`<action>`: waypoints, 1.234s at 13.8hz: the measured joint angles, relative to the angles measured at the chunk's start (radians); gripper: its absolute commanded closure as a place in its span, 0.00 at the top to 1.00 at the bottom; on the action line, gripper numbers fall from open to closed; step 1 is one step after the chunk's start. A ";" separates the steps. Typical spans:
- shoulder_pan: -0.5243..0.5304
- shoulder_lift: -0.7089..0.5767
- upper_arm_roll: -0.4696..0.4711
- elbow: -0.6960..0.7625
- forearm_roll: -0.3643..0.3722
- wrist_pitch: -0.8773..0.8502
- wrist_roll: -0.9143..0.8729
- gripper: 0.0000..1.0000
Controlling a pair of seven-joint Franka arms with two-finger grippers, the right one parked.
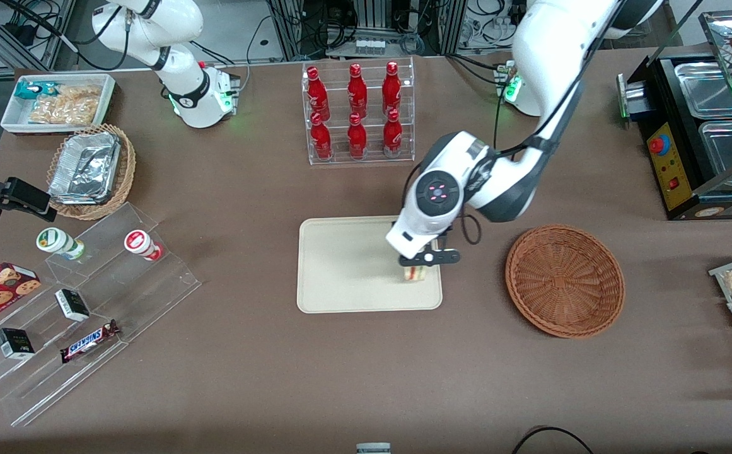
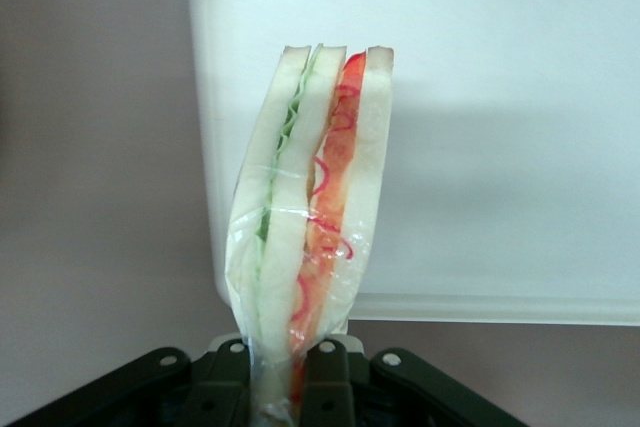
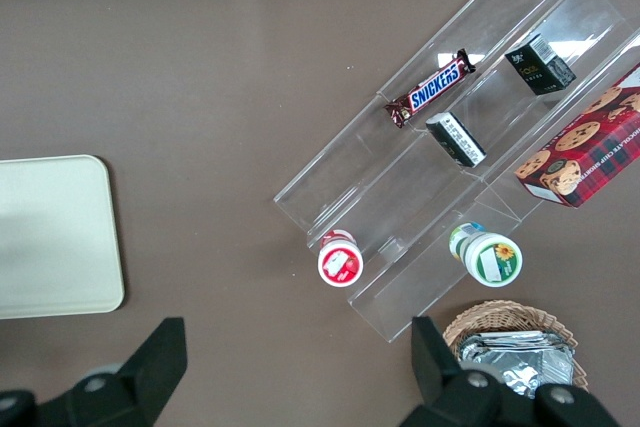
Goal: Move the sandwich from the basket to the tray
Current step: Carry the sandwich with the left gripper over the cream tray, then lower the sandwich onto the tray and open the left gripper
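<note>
Tray (image 1: pixel 347 265), claw (image 1: pixel 417 265) pinching upright sandwich (image 2: pixel 310 217)

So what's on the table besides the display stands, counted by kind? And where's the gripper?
Red bottles: 6
Wicker baskets: 2
Tray: 1
Sandwich: 1
Total: more than 10, counting the other items
The gripper is shut on the sandwich, above the tray's edge nearest the empty basket.

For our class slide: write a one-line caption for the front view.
The left arm's pincer holds the wrapped sandwich over the cream tray; the wicker basket sits beside it.
</note>
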State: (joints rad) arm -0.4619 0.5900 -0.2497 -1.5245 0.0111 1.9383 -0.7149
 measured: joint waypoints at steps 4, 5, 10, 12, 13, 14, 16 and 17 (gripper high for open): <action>-0.092 0.154 0.000 0.148 0.011 0.002 -0.069 0.16; -0.107 0.180 0.000 0.174 0.027 0.002 -0.088 0.16; -0.178 0.288 0.000 0.285 0.113 0.003 -0.209 0.19; -0.190 0.311 0.000 0.309 0.127 0.003 -0.225 0.34; -0.190 0.313 0.001 0.314 0.127 0.003 -0.226 0.74; -0.190 0.313 0.003 0.317 0.127 0.003 -0.227 1.00; -0.190 0.313 0.006 0.323 0.137 0.003 -0.228 1.00; -0.189 0.313 0.009 0.326 0.150 0.003 -0.230 1.00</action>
State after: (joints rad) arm -0.6514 0.9029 -0.2411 -1.1982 0.1615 1.9409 -0.9453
